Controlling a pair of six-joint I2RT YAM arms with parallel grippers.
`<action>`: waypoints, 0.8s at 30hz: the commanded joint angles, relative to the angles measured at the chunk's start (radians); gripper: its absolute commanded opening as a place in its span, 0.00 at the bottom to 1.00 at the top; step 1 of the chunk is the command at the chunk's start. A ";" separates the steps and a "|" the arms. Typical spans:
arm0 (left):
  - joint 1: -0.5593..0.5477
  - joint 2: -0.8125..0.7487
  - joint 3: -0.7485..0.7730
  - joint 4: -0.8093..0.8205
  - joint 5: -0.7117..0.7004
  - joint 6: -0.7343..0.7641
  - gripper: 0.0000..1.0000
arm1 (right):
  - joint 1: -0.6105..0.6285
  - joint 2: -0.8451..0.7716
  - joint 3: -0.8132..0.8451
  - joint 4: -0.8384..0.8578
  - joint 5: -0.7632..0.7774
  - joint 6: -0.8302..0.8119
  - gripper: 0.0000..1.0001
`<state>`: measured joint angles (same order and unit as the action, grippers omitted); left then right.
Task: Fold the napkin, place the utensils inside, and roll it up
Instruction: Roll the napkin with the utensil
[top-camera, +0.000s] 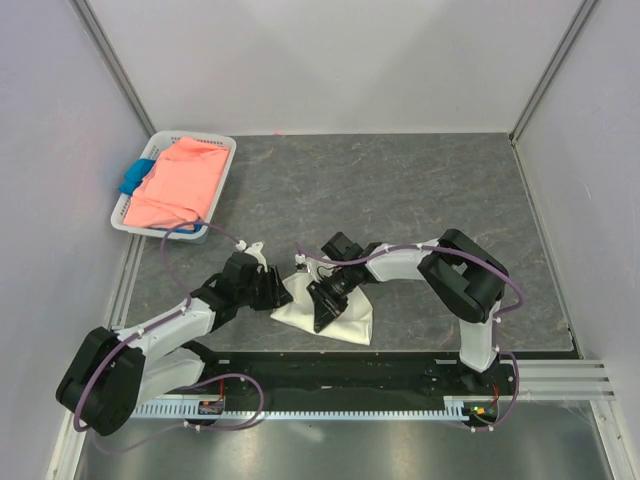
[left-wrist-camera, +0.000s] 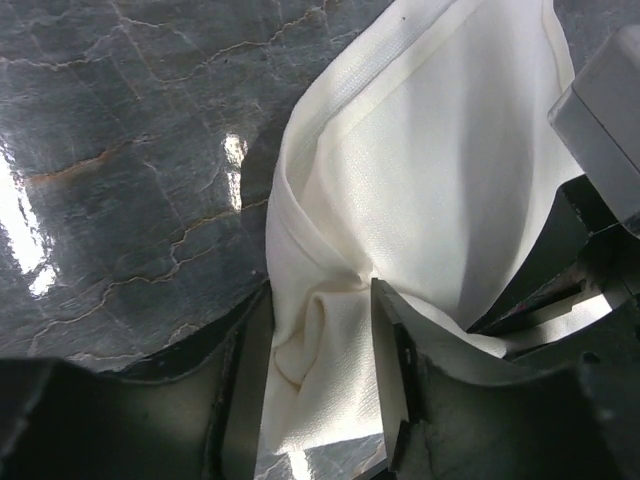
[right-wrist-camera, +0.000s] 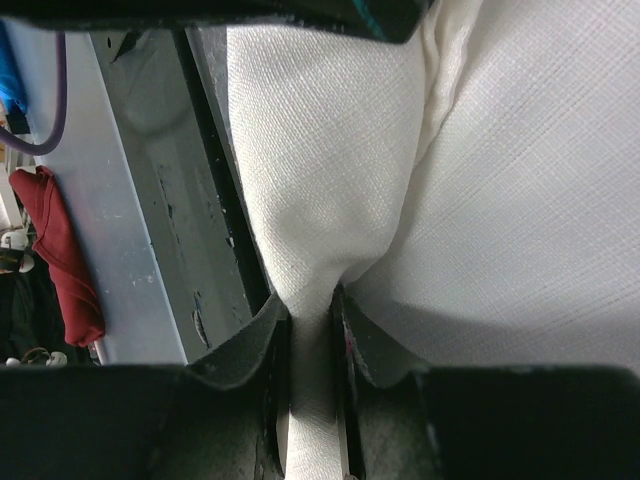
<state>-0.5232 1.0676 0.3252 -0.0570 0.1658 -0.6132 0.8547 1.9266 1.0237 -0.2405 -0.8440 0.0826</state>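
Note:
The off-white napkin (top-camera: 352, 322) lies crumpled on the grey table near the front edge, between both arms. My left gripper (top-camera: 277, 291) is at its left corner; in the left wrist view (left-wrist-camera: 320, 292) its jaws stand either side of a bunched fold of napkin (left-wrist-camera: 440, 150) that fills the gap. My right gripper (top-camera: 325, 306) is over the napkin's middle; in the right wrist view (right-wrist-camera: 312, 302) its jaws are pinched tight on a thin fold of napkin (right-wrist-camera: 520, 180). The spoon is not in view.
A white basket (top-camera: 222, 146) at the back left holds a salmon-pink cloth (top-camera: 180, 185) and a blue cloth (top-camera: 135, 175). The black front rail (top-camera: 350, 375) runs just below the napkin. A dark red cloth (right-wrist-camera: 55, 250) shows beyond the rail.

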 joint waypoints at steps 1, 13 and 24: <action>0.000 0.029 -0.011 0.023 0.012 -0.003 0.45 | 0.000 0.054 -0.013 -0.085 0.083 -0.053 0.27; 0.000 0.009 -0.037 0.019 0.052 -0.016 0.02 | -0.060 -0.017 0.026 -0.132 0.124 -0.043 0.49; 0.000 0.032 -0.026 0.020 0.040 -0.017 0.02 | 0.012 -0.363 -0.008 -0.185 0.468 -0.018 0.73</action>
<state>-0.5232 1.0821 0.3035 -0.0345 0.2127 -0.6235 0.8093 1.7267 1.0473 -0.4358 -0.5922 0.0635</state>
